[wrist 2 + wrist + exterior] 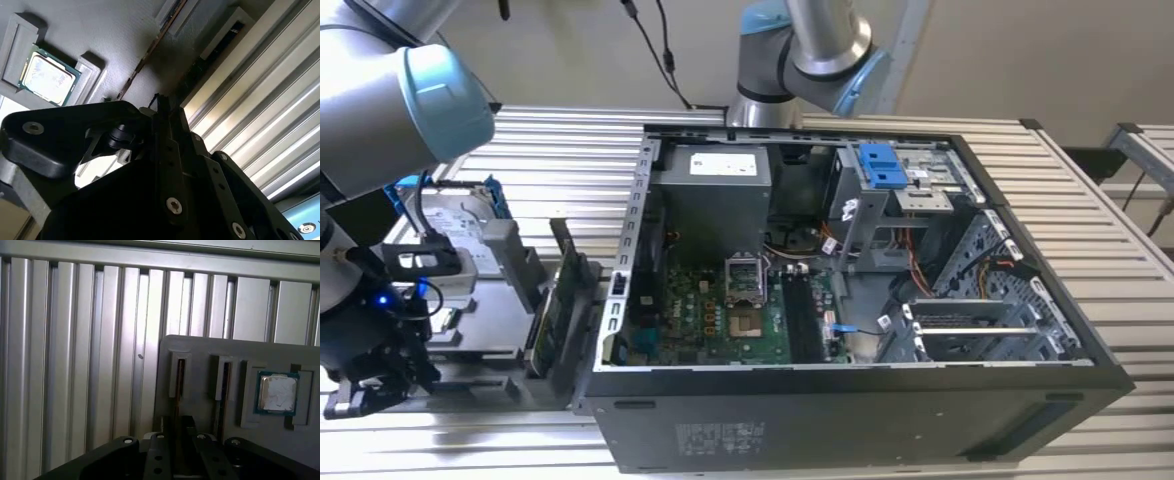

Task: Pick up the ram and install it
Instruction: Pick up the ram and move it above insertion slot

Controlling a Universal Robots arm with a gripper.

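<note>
Ribbed aluminium tabletop (547, 150) under everything, pale wall (1041, 50) behind. Open computer case (854, 420) lying on its side mid-table, well away from the jaws, with a green board (720, 310), a gray power box (720, 190), a blue bracket (881, 165) and a tangle of cables (801, 240) inside. Gray plastic holder (480, 330) just beside the case, toward the exterior view's left, carrying a silver hard drive (454, 235) with blue brackets and a card (560, 300) standing on edge. Big silver-and-blue arm (400, 100) looming over that end, black wrist end down low over the holder.

Now the good bit, in the first wrist view: gripper (182, 429) parked right at the holder, and the ram (179, 380) sitting edge-on in a raised slot (171, 375) straight ahead of the jaws, thin brownish edge running back toward them. Looks lined up with them, but honestly can't tell whether spread, pressed together or pinching the stick, and can't tell about contact either. Ram not in the case, so not installed. Just to one side of the jaws, a second slot (223, 382), dark inside. Further out on that same side, a processor chip (276, 392), flat in its own recess, shiny lid up. Same chip and same thin stick in the second wrist view too, beyond the gripper's black body, with table slats off the other side of the jaws
</note>
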